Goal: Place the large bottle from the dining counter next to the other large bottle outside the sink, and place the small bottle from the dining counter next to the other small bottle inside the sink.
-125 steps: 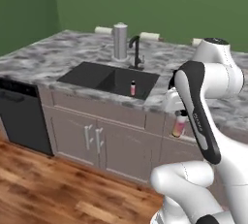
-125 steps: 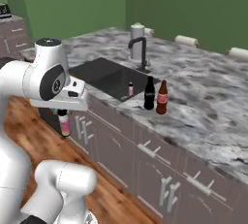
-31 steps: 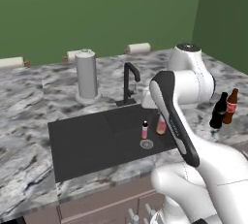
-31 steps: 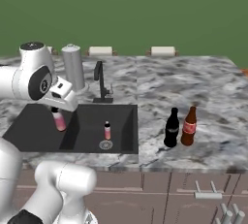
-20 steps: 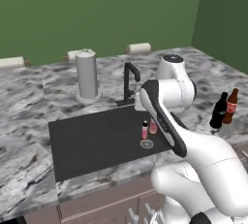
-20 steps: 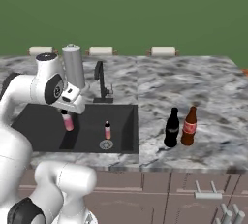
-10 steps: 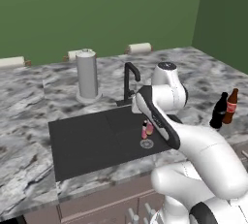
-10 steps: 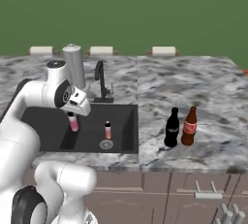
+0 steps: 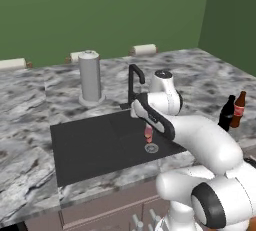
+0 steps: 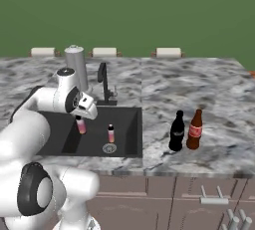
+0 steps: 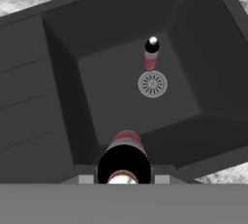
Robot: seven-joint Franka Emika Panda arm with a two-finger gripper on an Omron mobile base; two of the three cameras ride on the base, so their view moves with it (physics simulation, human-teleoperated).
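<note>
1. Lower and further over the basin than half a second ago, the white arm's two-finger gripper (image 10: 80,120) now carries the tiny pinkish-red small bottle with a dark cap (image 10: 80,125) down inside the dark grey rectangular sink (image 10: 52,142), nearer the bottle already there.
2. The jaws are closed tight on the small bottle just under its cap; in the hand view the cap (image 11: 124,164) sits right between the finger tips, with the pink body pointing down at the sink floor.
3. Done, by my reading: the tall brown glass large bottle with the red label (image 10: 193,130) stands upright on the marbled counter just beside the all-dark other large bottle with a slim neck (image 10: 177,131), outside the sink to its right.
4. Left to do: set the held bottle down and let go. It hangs clear of the sink floor, not yet resting.
5. The other small pinkish bottle (image 11: 150,54) stands upright by the round metal drain (image 11: 152,84), near the black curved faucet (image 10: 104,84).
6. The carried bottle looks upright and undamaged, a close match for its twin.
</note>
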